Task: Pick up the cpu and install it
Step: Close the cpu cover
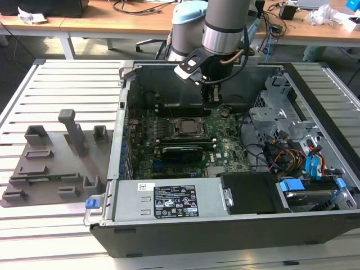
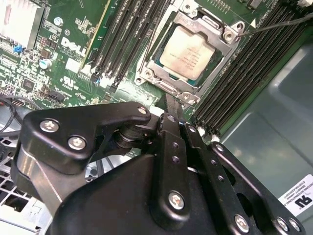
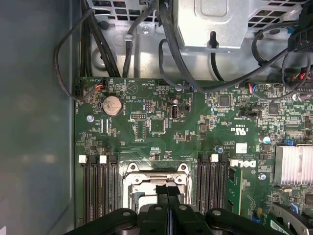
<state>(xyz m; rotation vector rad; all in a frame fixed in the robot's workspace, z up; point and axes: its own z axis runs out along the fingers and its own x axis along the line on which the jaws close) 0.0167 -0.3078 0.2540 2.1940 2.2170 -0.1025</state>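
From where I stand, the cpu point(image 2: 188, 53) lies flat inside the socket frame point(image 2: 172, 89) on the mobo point(image 3: 146, 147), deep in the open PC case point(image 1: 163, 76) on the slatted tabletop point(image 1: 67, 79), so the drop-in part looks done. The gripper point(image 3: 167, 192) hangs just over the socket's edge w/ its 2 fingers pinched together and nothing between them. That's the worry: closed tips that near the chip act like a punch, and a small dip or sideways drift could, I reckon, scrape the silvery lid, knock the chip askew in its seat, or bend contacts underneath. The thin lever wire point(image 2: 274, 24) sticks out to 1 side, and I can't tell if the frame is latched; if not, any nudge shifts the cpu freely. Memory slots point(image 2: 244, 73) flank the socket on both sides, so a swing either way risks clipping their tabs. Can't judge whether the chip sits perfectly square, esp. at the corners.
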